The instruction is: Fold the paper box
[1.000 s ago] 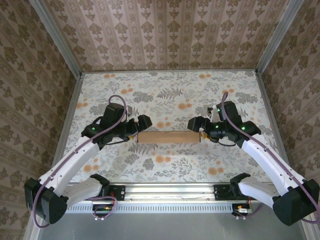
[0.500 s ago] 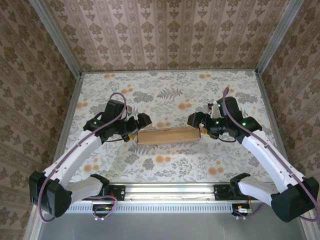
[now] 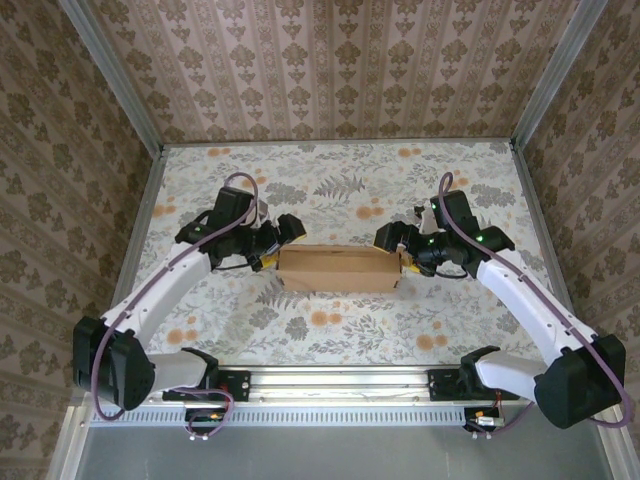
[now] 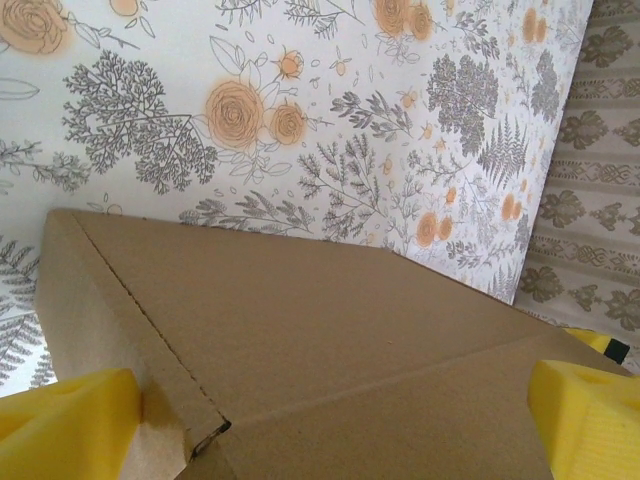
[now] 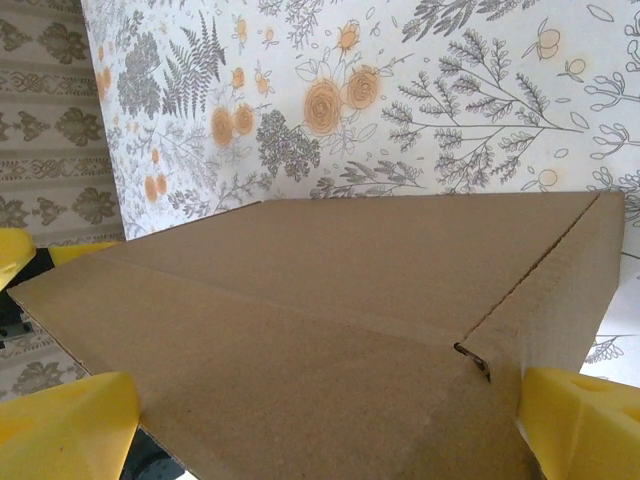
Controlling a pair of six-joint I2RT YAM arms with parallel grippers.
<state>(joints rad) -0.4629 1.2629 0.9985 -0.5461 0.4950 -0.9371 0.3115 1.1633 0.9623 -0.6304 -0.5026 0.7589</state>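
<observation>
paper box [image 3: 338, 268] is sitting mid-desk [image 3: 330, 190], long axis running left-right, directly between the two arms. It's looking mostly assembled: a closed brown panel is facing up, and creased corners are showing in both wrist views.

left hand [image 3: 279, 248] is working the box's left end, right hand [image 3: 397, 253] the right end. Both are released: jaws are standing spread wide, each straddling its end of the box, with yellow pads [image 4: 65, 420] sitting at the cardboard's outer edges. Pads are looking like they're touching the board, but I'm not reading a clamp.

My read: the arms are bracing the box end to end so it isn't sliding on the floral cover while end walls or tabs are getting seated. The symmetric placement is making sense, since the box is wider than one hand and a single arm would likely be spinning it.

Left wrist view is showing a corner tab [image 4: 205, 430] gaping slightly at the crease. Right wrist view is showing the same. Judging those are needing a press home.

Labels: nothing readable. Box is carrying no print or logo. Desk cover and walls [image 3: 330, 60] are showing pattern only.
</observation>
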